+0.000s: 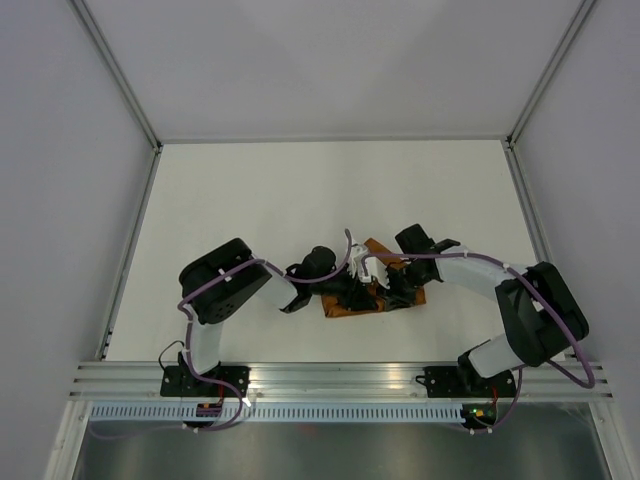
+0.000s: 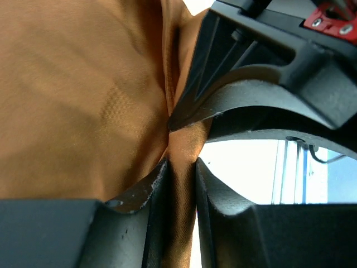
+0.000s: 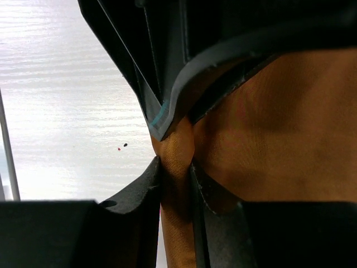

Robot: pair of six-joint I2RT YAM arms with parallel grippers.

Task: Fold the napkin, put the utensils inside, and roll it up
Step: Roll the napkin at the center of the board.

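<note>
The rust-orange napkin lies bunched into a small bundle at the table's middle, under both grippers. My left gripper reaches in from the left. In the left wrist view the left gripper is shut on a narrow fold of the napkin. My right gripper comes in from the right, and in its wrist view the right gripper pinches a ridge of the napkin. The two grippers nearly touch, each seeing the other's black fingers. The utensils are hidden.
The white table spreads round the bundle, fenced by metal rails on the left, right and back. Both arm bases sit on the near rail. Purple cables loop along each arm.
</note>
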